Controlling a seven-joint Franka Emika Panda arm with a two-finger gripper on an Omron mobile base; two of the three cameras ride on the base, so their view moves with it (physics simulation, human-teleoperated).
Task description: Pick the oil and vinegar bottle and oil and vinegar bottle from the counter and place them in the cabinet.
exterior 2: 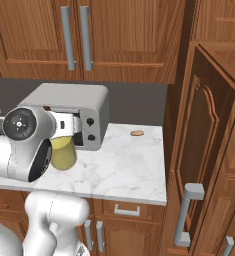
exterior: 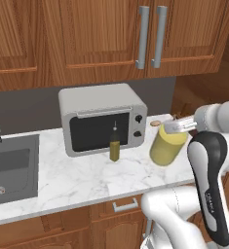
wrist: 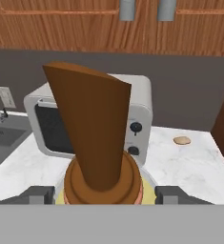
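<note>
Gripping the squat bottle (exterior: 167, 147) at its brown neck (wrist: 95, 138), your claw (exterior: 177, 127) holds it tilted, just above the marble counter (exterior: 82, 180) right of the microwave (exterior: 102, 118). You'll find the slim green bottle (exterior: 114, 145) upright on the counter before the microwave door. Tall cabinet (exterior 2: 205, 145) stands right of the counter.

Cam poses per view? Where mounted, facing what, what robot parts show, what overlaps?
Left base view: behind-left, facing microwave, green bottle; arm lower right.
Right base view: behind-right, facing counter, cabinet door; arm lower left.
Hand view: on hand, down the pincer onto round bottle's neck.
Shared: microwave, round bottle.
</note>
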